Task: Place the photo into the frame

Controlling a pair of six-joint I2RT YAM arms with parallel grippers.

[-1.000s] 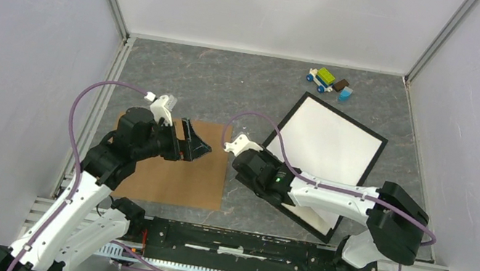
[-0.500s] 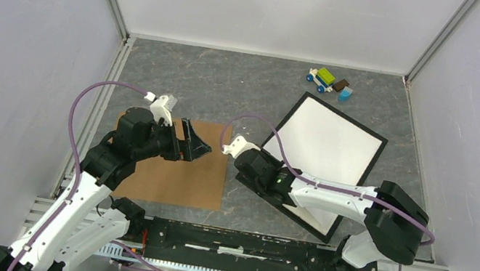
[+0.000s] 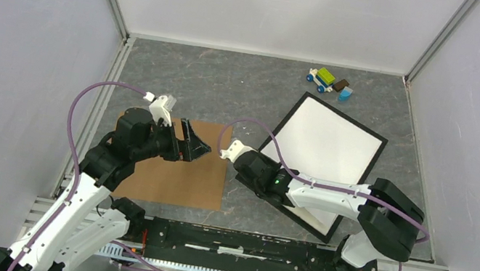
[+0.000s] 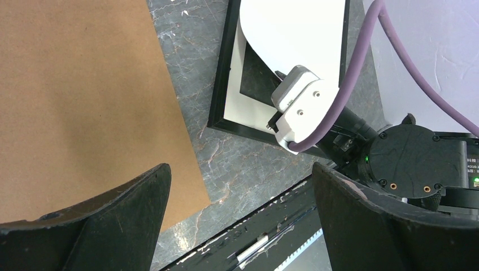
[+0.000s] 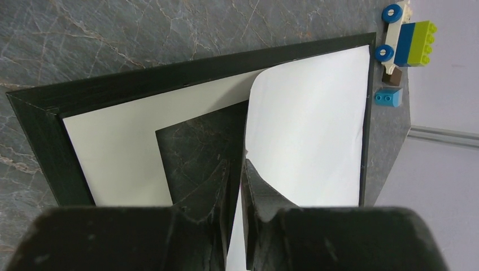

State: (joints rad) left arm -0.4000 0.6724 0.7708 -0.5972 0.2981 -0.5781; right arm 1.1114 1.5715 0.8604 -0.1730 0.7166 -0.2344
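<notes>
atop the frame [image 5: 169, 70] — photo [image 5: 310, 130] lengthwise, back-up

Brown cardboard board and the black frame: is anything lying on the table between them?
Nothing. The left wrist view shows only a bare strip of grey marbled table between the cardboard board and the frame.

The photo [image 5: 310, 130], plain white back up, lies inside the flat thin black frame [image 5: 51, 147], one corner curled upward.
</notes>
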